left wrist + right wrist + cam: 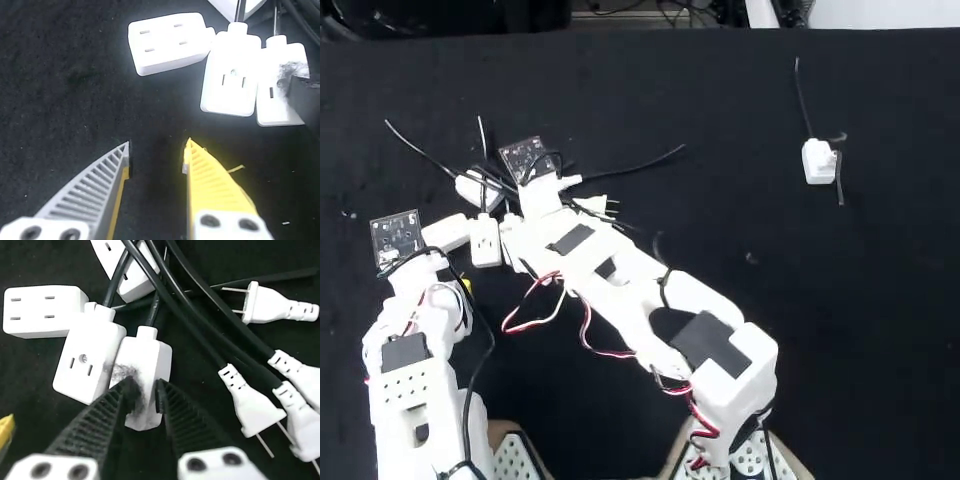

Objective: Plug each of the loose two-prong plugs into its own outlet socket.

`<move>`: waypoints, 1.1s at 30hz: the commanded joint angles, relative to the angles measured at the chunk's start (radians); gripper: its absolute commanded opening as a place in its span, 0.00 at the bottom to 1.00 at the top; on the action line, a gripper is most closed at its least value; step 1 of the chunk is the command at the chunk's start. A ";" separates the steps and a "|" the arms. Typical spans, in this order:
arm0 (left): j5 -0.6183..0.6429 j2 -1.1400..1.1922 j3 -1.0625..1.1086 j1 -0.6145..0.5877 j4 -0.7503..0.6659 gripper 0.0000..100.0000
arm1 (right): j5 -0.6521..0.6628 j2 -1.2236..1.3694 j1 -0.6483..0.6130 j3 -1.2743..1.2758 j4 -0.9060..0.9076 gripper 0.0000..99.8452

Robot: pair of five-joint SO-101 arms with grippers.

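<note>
A cluster of white outlet sockets (485,240) lies at the table's left. My right gripper (145,388) hangs over a smudged socket block (150,357), its black fingers (172,405) a narrow gap apart with nothing between them. Beside that block lie a grounded socket (82,367) and a flat two-outlet block (40,310). Several loose two-prong plugs (270,302) on black cords lie just past them. My left gripper (158,150) stands open and empty, a short way back from the same sockets (231,82). A black finger of the right gripper (306,97) covers one socket's edge.
A lone white socket (818,160) with a black cord sits at the far right. Black cords (630,165) fan out behind the cluster. The right arm (610,270) stretches diagonally across the table's middle, and the left arm (405,360) stands at the near left.
</note>
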 commanded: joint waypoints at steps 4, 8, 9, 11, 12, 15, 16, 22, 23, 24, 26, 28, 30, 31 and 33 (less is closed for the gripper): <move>0.011 -0.009 -0.012 0.008 -0.018 0.18 | 0.012 -0.010 -0.051 -0.035 0.018 0.29; 0.011 -0.009 -0.012 0.008 -0.018 0.18 | 0.012 -0.008 -0.095 -0.028 0.018 0.29; 0.011 -0.009 -0.012 0.008 -0.018 0.18 | 0.012 -0.007 -0.101 -0.028 0.017 0.28; 0.011 -0.009 -0.012 0.008 -0.018 0.18 | 0.012 0.013 -0.101 -0.035 0.017 0.27; 0.011 -0.009 -0.012 0.008 -0.018 0.18 | 0.012 0.024 -0.101 -0.039 0.015 0.27; 0.011 -0.009 -0.012 0.008 -0.018 0.18 | 0.012 0.053 -0.101 -0.073 0.025 0.27; 0.011 -0.009 -0.012 0.008 -0.018 0.18 | 0.012 0.056 -0.100 -0.076 0.031 0.27; 0.011 -0.009 -0.012 0.007 -0.018 0.18 | 0.014 0.067 -0.072 -0.105 0.060 0.27; 0.011 -0.009 -0.012 0.005 -0.018 0.18 | 0.014 0.067 -0.063 -0.105 0.060 0.27; 0.011 -0.009 -0.012 0.005 -0.018 0.18 | 0.014 0.067 -0.049 -0.105 0.060 0.27; 0.011 -0.009 -0.012 0.005 -0.018 0.18 | 0.014 0.067 -0.037 -0.107 0.060 0.25; 0.011 -0.009 -0.012 0.007 -0.018 0.18 | 0.018 0.067 -0.035 -0.108 0.058 0.16; 0.011 -0.009 -0.012 0.008 -0.018 0.18 | 0.020 0.065 -0.034 -0.110 0.057 0.03; 0.011 -0.009 -0.012 0.008 -0.018 0.18 | 0.021 0.062 -0.032 -0.110 0.057 0.01; 0.011 -0.009 -0.012 0.008 -0.018 0.18 | 0.020 0.061 -0.021 -0.108 0.058 0.04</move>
